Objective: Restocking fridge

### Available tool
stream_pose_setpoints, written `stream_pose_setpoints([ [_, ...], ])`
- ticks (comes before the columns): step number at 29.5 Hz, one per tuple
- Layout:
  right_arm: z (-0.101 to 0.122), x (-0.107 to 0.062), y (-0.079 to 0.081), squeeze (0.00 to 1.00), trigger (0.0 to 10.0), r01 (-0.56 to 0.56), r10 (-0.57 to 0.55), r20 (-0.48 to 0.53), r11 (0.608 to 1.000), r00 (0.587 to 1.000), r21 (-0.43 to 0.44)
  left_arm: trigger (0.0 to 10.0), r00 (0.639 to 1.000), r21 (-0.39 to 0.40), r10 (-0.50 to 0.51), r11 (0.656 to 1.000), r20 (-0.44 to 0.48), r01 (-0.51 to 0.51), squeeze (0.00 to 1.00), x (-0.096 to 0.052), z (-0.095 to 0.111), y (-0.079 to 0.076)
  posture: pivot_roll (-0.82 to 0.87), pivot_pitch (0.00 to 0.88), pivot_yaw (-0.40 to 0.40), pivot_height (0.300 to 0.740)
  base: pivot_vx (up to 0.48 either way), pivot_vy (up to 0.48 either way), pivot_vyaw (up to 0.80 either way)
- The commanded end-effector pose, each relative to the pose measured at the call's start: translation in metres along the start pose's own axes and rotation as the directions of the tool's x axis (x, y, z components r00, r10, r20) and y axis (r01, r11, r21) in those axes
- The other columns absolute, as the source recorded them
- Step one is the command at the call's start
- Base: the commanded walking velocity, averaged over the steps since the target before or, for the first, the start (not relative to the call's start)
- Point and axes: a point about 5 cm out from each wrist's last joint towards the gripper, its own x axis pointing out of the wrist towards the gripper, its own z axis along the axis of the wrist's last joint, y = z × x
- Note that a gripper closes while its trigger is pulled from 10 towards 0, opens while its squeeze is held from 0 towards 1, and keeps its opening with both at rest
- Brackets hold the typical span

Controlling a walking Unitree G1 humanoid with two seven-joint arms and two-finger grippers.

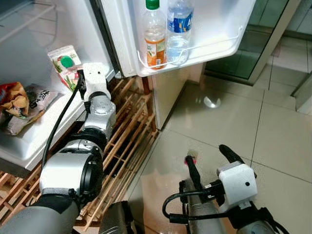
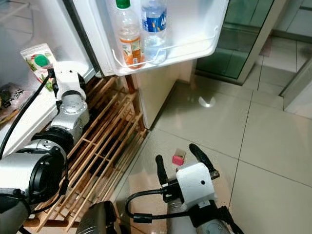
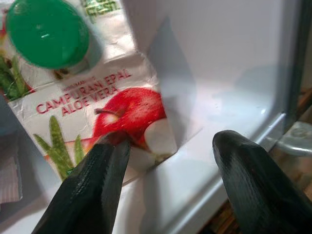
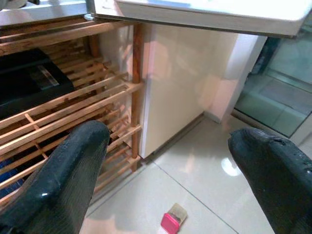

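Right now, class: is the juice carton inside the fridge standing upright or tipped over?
Upright. The juice carton stands upright on the fridge shelf, green cap facing outward. The left gripper sits open just before it.

Left arm [image 1: 92, 131]: silver cylindrical segments joined by black ring joints, ending in a white boxy wrist block; a black cable ran along its outer side up to the wrist. Upper segment was grey.
Right arm [image 2: 195, 187]: white rounded wrist housing bearing a small dark screw dot, with black cables looping beneath.
Left gripper [image 3: 168, 170]: two long black fingers, matte, blunt-tipped.
Right gripper [image 4: 165, 165]: two black fingers, glossy, rounded tips.
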Motion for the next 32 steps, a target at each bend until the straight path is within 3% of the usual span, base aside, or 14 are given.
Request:
stream_pose_setpoints([
  [1,0.005,-0.004,0.002,0.39,10.0,0.000,0.000,0.004,1.000,1.000,0.003,10.0,1.000,0.021,0.009,1.000,-0.014,-0.009,0.00,0.003,0.001,0.005,-0.58,0.219,0.127,0.638,0.000,0.000,0.00],
  [11,0.004,-0.008,-0.002,0.40,10.0,-0.002,0.001,-0.012,1.000,1.000,-0.021,10.0,0.996,0.074,-0.087,0.993,-0.016,0.088,0.00,0.007,0.011,-0.001,-0.60,0.215,0.124,0.638,0.000,0.000,0.00],
  [16,0.003,-0.007,-0.003,0.40,10.0,-0.001,0.000,-0.013,0.999,1.000,-0.036,10.0,0.994,0.045,-0.106,0.993,-0.018,0.106,0.00,0.006,0.015,-0.007,-0.60,0.205,0.122,0.638,0.000,0.000,0.00],
  [18,0.002,-0.006,-0.006,0.40,10.0,-0.004,0.003,-0.016,0.998,1.000,-0.064,10.0,0.993,-0.007,-0.118,0.993,-0.026,0.118,0.00,0.004,0.020,-0.014,-0.61,0.189,0.115,0.638,0.000,0.000,0.00],
  [24,-0.001,-0.004,-0.012,0.40,10.0,-0.001,-0.001,-0.020,0.997,1.000,-0.079,10.0,0.994,-0.040,-0.100,0.994,-0.031,0.099,0.00,0.006,0.024,-0.013,-0.60,0.165,0.113,0.638,0.000,0.000,0.00],
  [25,-0.002,0.000,-0.015,0.39,10.0,0.035,-0.035,-0.025,0.999,0.999,-0.026,10.0,0.993,-0.044,-0.111,0.993,-0.043,0.109,0.00,0.004,0.019,-0.014,-0.59,0.150,0.111,0.638,0.000,0.000,0.00],
  [27,-0.002,0.000,-0.015,0.39,10.0,0.035,-0.035,-0.025,0.999,0.999,-0.026,10.0,0.993,-0.044,-0.111,0.993,-0.043,0.109,0.00,0.004,0.019,-0.014,-0.59,0.150,0.111,0.638,0.000,0.000,0.00],
  [32,-0.006,0.019,-0.026,0.40,10.0,0.067,-0.067,-0.006,0.997,0.998,0.042,10.0,0.984,-0.032,-0.173,0.985,-0.053,0.171,0.00,-0.007,-0.007,-0.019,-0.52,0.080,0.090,0.638,0.000,0.000,0.00],
])
